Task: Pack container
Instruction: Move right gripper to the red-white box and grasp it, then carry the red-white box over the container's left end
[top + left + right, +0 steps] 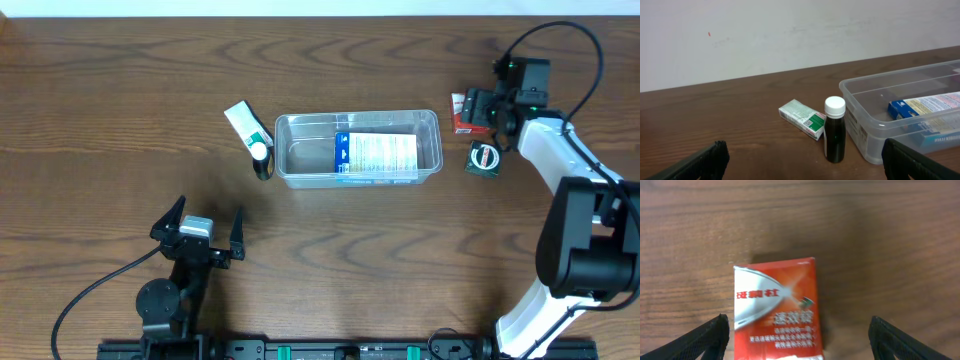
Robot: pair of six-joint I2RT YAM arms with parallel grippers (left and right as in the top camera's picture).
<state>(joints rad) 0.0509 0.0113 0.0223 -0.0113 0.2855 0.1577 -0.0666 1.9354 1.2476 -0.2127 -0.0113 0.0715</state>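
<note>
The clear plastic container (pixel 290 150) lies mid-table with a blue and white box (pixel 375 154) inside; it also shows in the left wrist view (pixel 860 125). A dark bottle with a white cap (pixel 261 155) (pixel 834 131) stands by its left end, next to a green and white box (pixel 246 122) (pixel 802 118). My right gripper (pixel 472 108) is open above a red and white box (pixel 776 307) (pixel 459 113), its fingers either side and apart from it. A dark green square box (pixel 484 158) lies nearby. My left gripper (pixel 205 232) (pixel 802 170) is open and empty near the front edge.
A pale wall (pixel 790 35) rises beyond the table's far edge in the left wrist view. Bare wood (pixel 120 120) spans the left of the table and the strip between my left gripper and the container.
</note>
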